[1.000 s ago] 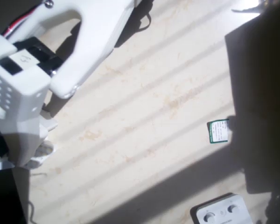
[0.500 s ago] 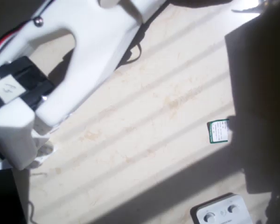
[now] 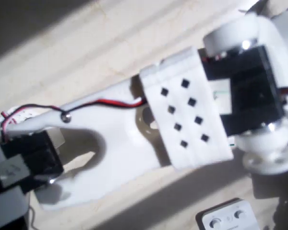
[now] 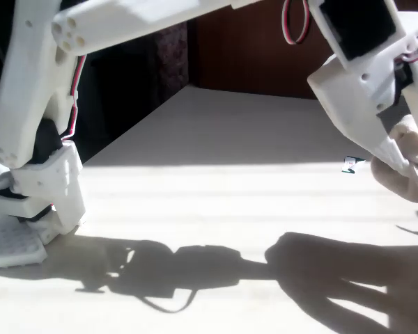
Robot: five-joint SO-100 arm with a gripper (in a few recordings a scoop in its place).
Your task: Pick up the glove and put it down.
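Observation:
In the fixed view the cream glove (image 4: pixel 416 174) hangs at the right edge, lifted off the table, with its broad finger-shaped shadow on the surface below. My gripper (image 4: pixel 396 157) comes down from the upper right and is shut on the glove's upper part. Its white fingers (image 4: pixel 377 147) pinch the fabric. The frame edge cuts off part of the glove. In the overhead view the white arm (image 3: pixel 182 124) stretches across the picture, and its motor head (image 3: pixel 249 91) on the right covers the gripper tips and the glove.
A small green-and-white card (image 4: pixel 350 165) lies on the table just left of the gripper. A white box with round knobs (image 3: pixel 225 218) sits at the bottom right. The arm's base (image 4: pixel 35 188) stands at the left. The pale tabletop (image 4: pixel 216 188) lies open between them.
In the overhead view the arm has swung from the left edge across to the right and risen closer to the camera. It now covers the spot where the card showed.

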